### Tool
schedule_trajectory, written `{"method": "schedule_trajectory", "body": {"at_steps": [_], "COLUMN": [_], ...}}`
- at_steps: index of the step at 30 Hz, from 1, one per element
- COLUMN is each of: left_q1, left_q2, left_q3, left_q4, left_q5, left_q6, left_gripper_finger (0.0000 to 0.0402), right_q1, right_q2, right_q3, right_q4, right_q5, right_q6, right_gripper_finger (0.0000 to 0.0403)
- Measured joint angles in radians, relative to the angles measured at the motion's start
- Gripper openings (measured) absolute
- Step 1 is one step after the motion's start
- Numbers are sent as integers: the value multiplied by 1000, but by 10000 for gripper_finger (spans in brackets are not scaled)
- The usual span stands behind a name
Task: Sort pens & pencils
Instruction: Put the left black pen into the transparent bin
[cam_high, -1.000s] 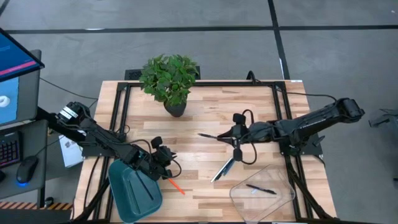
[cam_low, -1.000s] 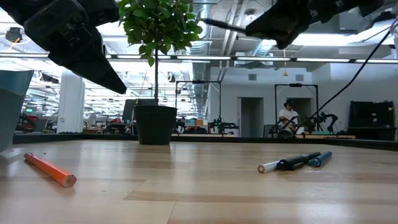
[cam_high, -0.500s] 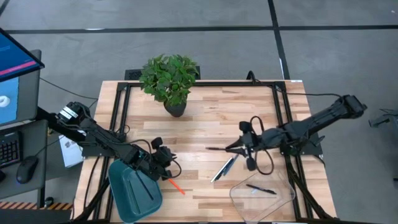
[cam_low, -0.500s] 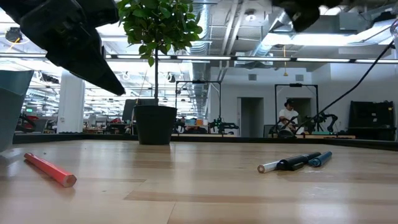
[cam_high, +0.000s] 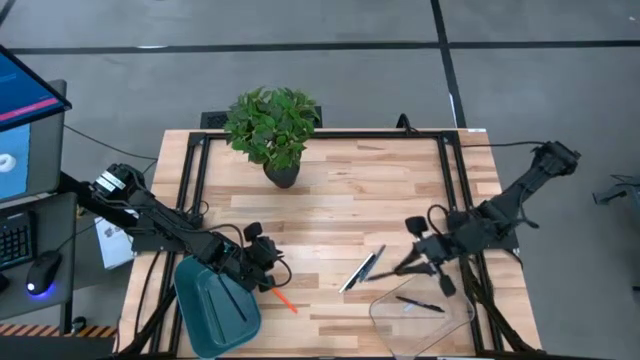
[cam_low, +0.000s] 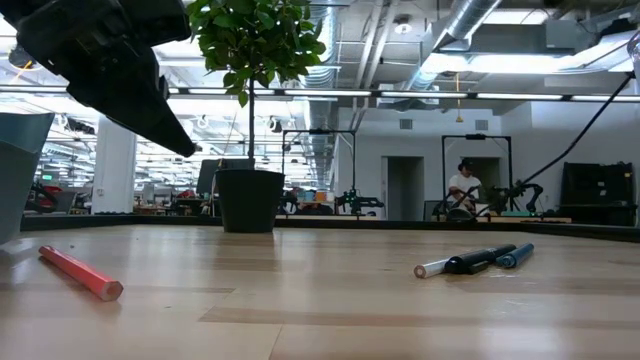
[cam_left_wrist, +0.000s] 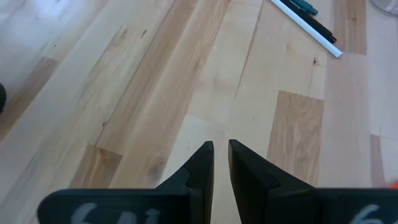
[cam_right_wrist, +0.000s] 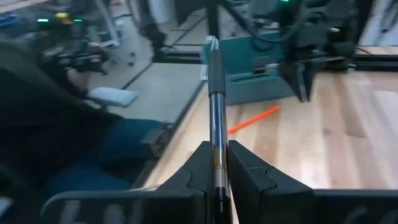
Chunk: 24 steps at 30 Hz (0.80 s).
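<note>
A dark pen (cam_right_wrist: 215, 106) sits pinched in the right pincer (cam_high: 408, 265), its long axis running straight out past the fingertips, toward the teal tray (cam_right_wrist: 258, 68). This pincer hangs just beside the clear container (cam_high: 425, 315), where one pen (cam_high: 418, 304) already lies. The left pincer (cam_left_wrist: 220, 149), nearly closed and empty, hovers by the orange pencil (cam_high: 283, 300) on the counter (cam_high: 330, 205).

Seven writing sticks: one orange pencil (cam_high: 283, 299), five pens (cam_high: 362, 269), one dark stick in the teal tray; two trays (cam_high: 213, 305); one plant (cam_high: 272, 127).
</note>
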Motion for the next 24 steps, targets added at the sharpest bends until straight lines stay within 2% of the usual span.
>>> {"method": "schedule_trajectory", "body": {"at_steps": [14,19,24], "left_q1": [0,0,0], "left_q2": [0,0,0], "left_q3": [0,0,0], "left_q4": [46,72,92], "left_q5": [21,22,21], "left_q6": [-13,-55,-64], "left_gripper_finger": [41,41,41], "right_q1": [268,364,401], "right_q2": [-79,-65,-12], "right_q3": [0,0,-8], "right_q4": [-101,-183,-269], "right_q5": [1,23,92], "right_q6": [72,157,259], "right_gripper_finger": [63,63,63]}}
